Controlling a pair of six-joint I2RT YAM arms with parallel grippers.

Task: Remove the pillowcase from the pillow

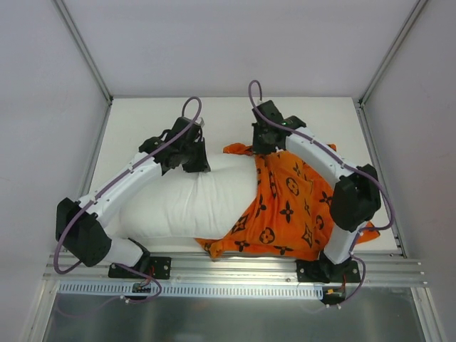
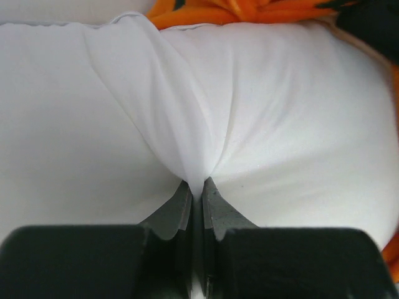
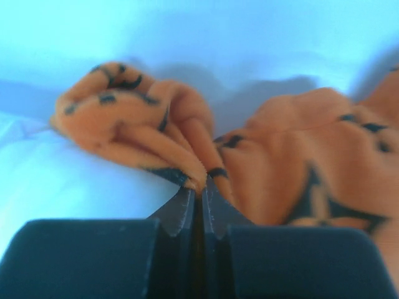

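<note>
The white pillow (image 1: 189, 203) lies across the table, its left and middle part bare. The orange pillowcase (image 1: 296, 206) with dark motifs covers its right end and spreads toward the right arm's base. My left gripper (image 1: 194, 158) is shut on a pinched fold of the pillow (image 2: 187, 124) at its far edge, the fabric drawn into the jaws (image 2: 197, 187). My right gripper (image 1: 262, 142) is shut on a bunched fold of the pillowcase (image 3: 143, 131) at the far edge, just right of the left gripper.
White enclosure walls surround the table (image 1: 142, 121). A metal rail (image 1: 235, 267) with both arm bases runs along the near edge. The right arm (image 1: 342, 185) lies over the pillowcase.
</note>
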